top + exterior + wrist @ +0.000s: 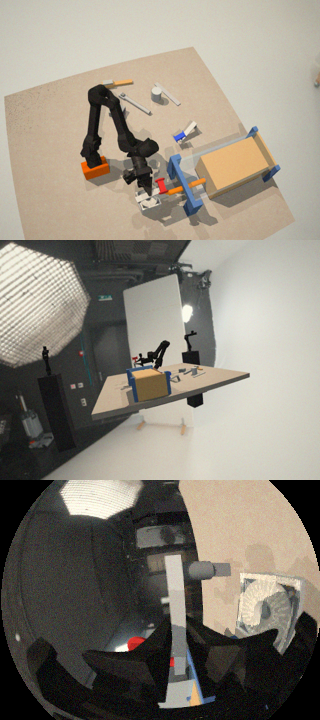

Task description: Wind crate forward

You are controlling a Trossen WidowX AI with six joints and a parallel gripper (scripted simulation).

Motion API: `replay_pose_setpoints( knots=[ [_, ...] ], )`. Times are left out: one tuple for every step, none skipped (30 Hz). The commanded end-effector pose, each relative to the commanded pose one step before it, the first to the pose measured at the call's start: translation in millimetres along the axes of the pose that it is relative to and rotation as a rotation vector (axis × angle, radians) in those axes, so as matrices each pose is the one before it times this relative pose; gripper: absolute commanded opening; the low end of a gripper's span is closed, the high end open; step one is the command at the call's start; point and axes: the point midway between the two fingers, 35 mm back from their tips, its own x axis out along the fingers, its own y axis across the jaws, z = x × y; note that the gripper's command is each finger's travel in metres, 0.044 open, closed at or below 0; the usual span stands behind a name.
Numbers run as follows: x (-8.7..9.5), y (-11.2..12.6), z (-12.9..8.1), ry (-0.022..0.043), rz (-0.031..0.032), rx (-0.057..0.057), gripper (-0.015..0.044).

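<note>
My gripper [148,189] [176,619] is shut on the winch handle, a pale flat bar [143,197] [174,600] with a red spool-shaped knob [161,185] [134,358]. In the wrist view a grey key [210,570] sticks out sideways from the bar's far end. The handle hangs just over the grey winch [149,203] [270,610], whose round top hole is open. An orange strap [186,187] runs from the winch through the blue steel frame [177,173] to the tan crate [232,162] [151,388]. The crate sits flat, well back in the clear-panelled cubby.
A second handle with a blue knob [184,133] lies behind the cubby. Farther back lie a grey cylinder [156,94], a flat grey bar [167,93], a long grey wrench [134,103] and an orange-handled tool [117,82]. The arm's orange base [95,170] stands left of the winch.
</note>
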Motion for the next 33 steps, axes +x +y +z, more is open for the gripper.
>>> replay_pose_setpoints(
  knots=[
    [-0.14, 0.97, 1.13, -0.00528, 0.01139, -0.0017, 0.0000],
    [-0.13, -1.29, -1.74, 0.00496, -0.01135, 0.0015, 0.0000],
    [-0.70, -0.53, -2.34, 0.00007, -0.00070, 0.0003, 0.0000],
    [-1.23, -0.89, -3.90, 0.00010, -0.00105, 0.0004, 0.0000],
    [-1.66, -1.15, -4.89, 0.00012, -0.00111, 0.0004, 0.0000],
    [-1.79, -1.19, -4.89, 0.00012, -0.00087, 0.0004, 0.0000],
    [-1.91, -1.23, -4.86, 0.00013, -0.00063, 0.0003, 0.0000],
    [-2.03, -1.26, -4.83, 0.00014, -0.00039, 0.0002, 0.0000],
    [-2.15, -1.29, -4.80, 0.00017, -0.00014, 0.0001, 0.0000],
    [-2.27, -1.32, -4.77, 0.00020, 0.00010, 0.0001, 0.0000],
    [-2.39, -1.35, -4.74, 0.00024, 0.00034, 0.0000, 0.0000],
    [-2.49, -1.37, -4.67, 0.00029, 0.00057, 0.0000, 0.0000],
    [-2.07, -1.11, -3.70, 0.00027, 0.00063, -0.0001, 0.0000],
    [-1.28, -0.67, -2.21, 0.00018, 0.00045, -0.0001, 0.0000],
    [-0.43, -0.23, -0.73, 0.00006, 0.00016, 0.0000, 0.0000],
    [0.00, 0.00, 0.00, 0.00000, 0.00000, 0.0000, 0.0000],
    [0.00, 0.00, 0.00, 0.00000, 0.00000, 0.0000, 0.0000],
    [0.00, 0.00, 0.00, 0.00000, 0.00000, 0.0000, 0.0000],
    [0.23, -0.35, -0.04, -0.00002, 0.00182, -0.0016, 0.0000],
    [0.66, -1.04, -0.11, -0.00007, 0.00545, -0.0049, 0.0000],
    [1.07, -1.74, -0.16, -0.00016, 0.00908, -0.0081, 0.0000],
    [1.34, -2.31, -0.19, -0.00026, 0.01219, -0.0105, 0.0000],
    [1.23, -2.28, -0.18, -0.00031, 0.01238, -0.0101, 0.0000],
    [0.85, -1.71, -0.11, -0.00028, 0.00934, -0.0074, 0.0000],
    [0.48, -1.02, -0.06, -0.00018, 0.00565, -0.0043, 0.0000],
    [0.15, -0.34, -0.02, -0.00006, 0.00190, -0.0014, 0.0000],
    [0.00, 0.00, 0.00, 0.00000, 0.00000, 0.0000, 0.0000],
    [0.00, 0.00, 0.00, 0.00000, 0.00000, 0.0000, 0.0000],
    [0.00, 0.00, 0.00, 0.00000, 0.00000, 0.0000, 0.0000],
    [0.00, -0.63, -0.03, 0.00003, -0.00006, 0.0000, 0.0000],
    [0.00, -1.88, -0.09, 0.00009, -0.00018, 0.0001, 0.0000],
    [0.00, -1.88, -0.08, 0.00009, -0.00017, 0.0001, 0.0000],
    [0.00, -0.63, -0.02, 0.00003, -0.00005, 0.0000, 0.0000]
  ],
)
